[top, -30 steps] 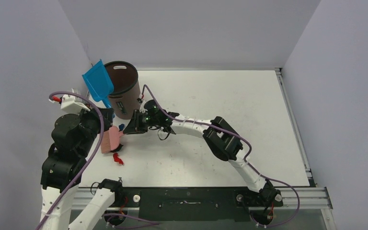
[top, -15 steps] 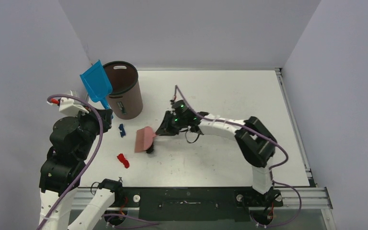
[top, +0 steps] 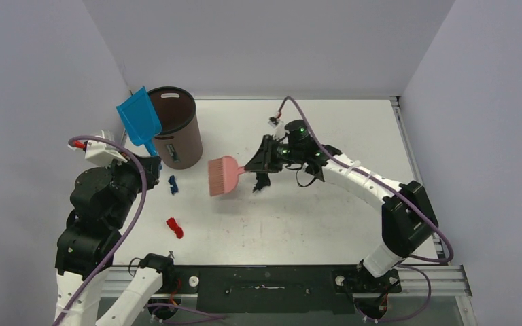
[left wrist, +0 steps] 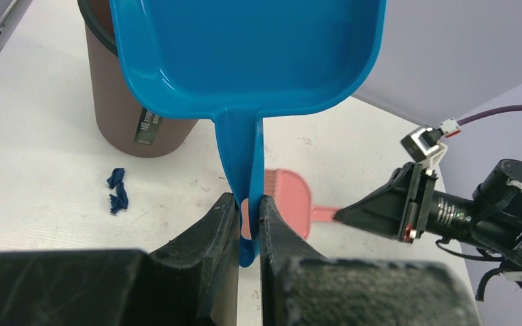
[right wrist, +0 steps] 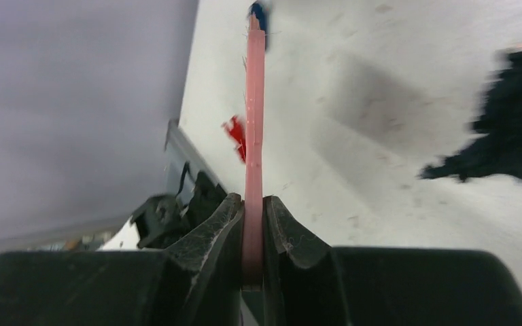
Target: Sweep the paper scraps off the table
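Observation:
A dark navy paper scrap (top: 172, 183) lies on the white table (top: 326, 217) in front of the bin; it also shows in the left wrist view (left wrist: 116, 191). My left gripper (top: 151, 161) is shut on the handle of the bright blue dustpan (top: 138, 119), which it holds tilted up beside the bin; the jaws clamp the handle (left wrist: 247, 219). My right gripper (top: 254, 164) is shut on the handle of a pink brush (top: 223, 176), held to the right of the scrap and apart from it. The right wrist view shows the brush handle (right wrist: 253, 136) edge-on between the jaws.
A brown cylindrical bin (top: 177, 128) stands at the table's back left. A red scrap (top: 175, 227) lies near the front left, also in the right wrist view (right wrist: 235, 132). A dark blurred shape (right wrist: 510, 136) lies to the right of the brush. Grey walls close in on three sides.
My right arm has swung the brush from beside the navy scrap to the right and back, towards the table's middle. The scrap lies uncovered. The left arm and dustpan have barely moved.

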{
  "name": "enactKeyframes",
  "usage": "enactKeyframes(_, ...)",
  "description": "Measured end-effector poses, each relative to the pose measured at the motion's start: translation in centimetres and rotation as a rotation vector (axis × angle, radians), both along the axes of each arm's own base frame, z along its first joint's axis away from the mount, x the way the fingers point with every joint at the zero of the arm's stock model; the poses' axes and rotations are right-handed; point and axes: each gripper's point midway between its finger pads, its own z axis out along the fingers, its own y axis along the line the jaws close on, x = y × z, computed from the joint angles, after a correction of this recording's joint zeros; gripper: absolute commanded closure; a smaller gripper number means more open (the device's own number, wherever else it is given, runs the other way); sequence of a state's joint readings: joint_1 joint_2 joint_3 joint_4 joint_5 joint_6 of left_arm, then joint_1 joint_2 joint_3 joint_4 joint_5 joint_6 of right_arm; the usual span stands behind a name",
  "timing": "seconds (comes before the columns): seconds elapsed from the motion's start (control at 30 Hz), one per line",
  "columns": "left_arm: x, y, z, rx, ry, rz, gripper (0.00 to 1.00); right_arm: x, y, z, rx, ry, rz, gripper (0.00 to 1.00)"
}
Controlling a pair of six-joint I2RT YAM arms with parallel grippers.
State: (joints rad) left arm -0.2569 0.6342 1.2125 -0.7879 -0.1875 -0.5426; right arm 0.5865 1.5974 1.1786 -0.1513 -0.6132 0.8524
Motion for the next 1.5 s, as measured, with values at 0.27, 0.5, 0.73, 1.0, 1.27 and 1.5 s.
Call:
enactKeyframes(0.27,-0.1,-0.1,-0.2,-0.002,0.002,-0.008,1.00,-6.0,9.3,1.0,0.090,-0.003,0.314,0.95)
enactKeyframes(0.5,-0.2,-0.1,-0.6,-0.002,0.009,-0.007,1.00,-9.5,15.8,-5.2,0.017,0.074,0.456,0.95)
enactKeyframes(0.73,-0.1,-0.1,-0.8,0.001,0.014,-0.005,1.00,-12.4,16.5,-10.3,-0.147,0.112,0.477,0.95)
enactKeyframes(1.0,-0.2,-0.1,-0.7,0.001,0.011,-0.004,1.00,-4.9,5.2,-8.8,-0.236,0.057,0.223,0.95)
enactKeyframes(1.27,-0.1,-0.2,-0.7,0.003,0.010,-0.012,1.00,-3.2,0.8,-1.9,-0.173,-0.121,0.176,0.95)
enactKeyframes(1.5,0.0,-0.3,-0.7,0.003,0.011,-0.012,1.00,-6.3,10.7,-0.2,-0.095,-0.201,0.378,0.95)
